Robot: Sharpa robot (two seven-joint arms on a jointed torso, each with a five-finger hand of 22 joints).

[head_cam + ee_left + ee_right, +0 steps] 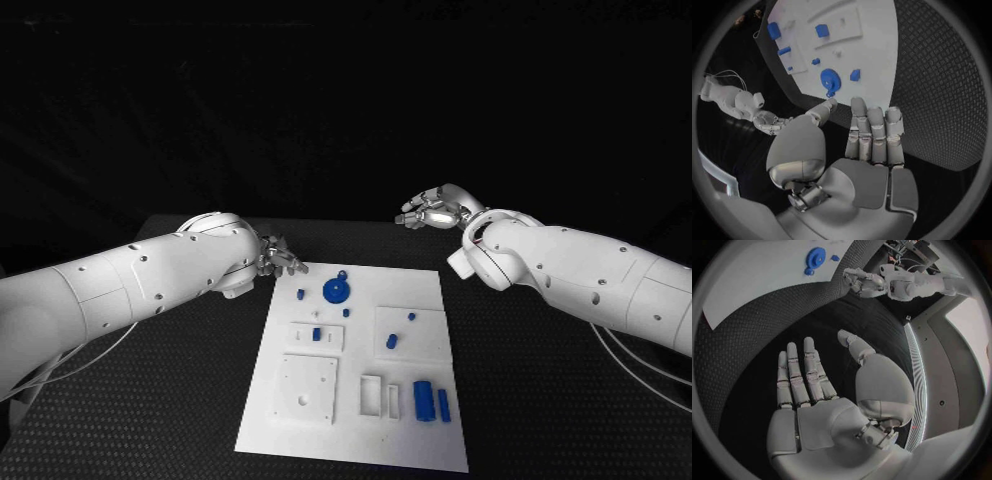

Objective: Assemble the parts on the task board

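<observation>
L hand (870,150) fingers partly curled, holding nothing, near white flat task board (433,300) 11 o'clock corner | R hand (826,405) fingers spread, holding nothing, off 1 o'clock | likely poised pre-grasp; blue round gear part (336,291) untouched

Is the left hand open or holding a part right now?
Open: the left hand shows partly curled fingers, close together, with nothing between them, off the task board.

Blue parts (424,399) on white task board (310,425), black table (548,400).

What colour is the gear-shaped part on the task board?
Blue; the gear-shaped part shows best in the left wrist view.
</observation>
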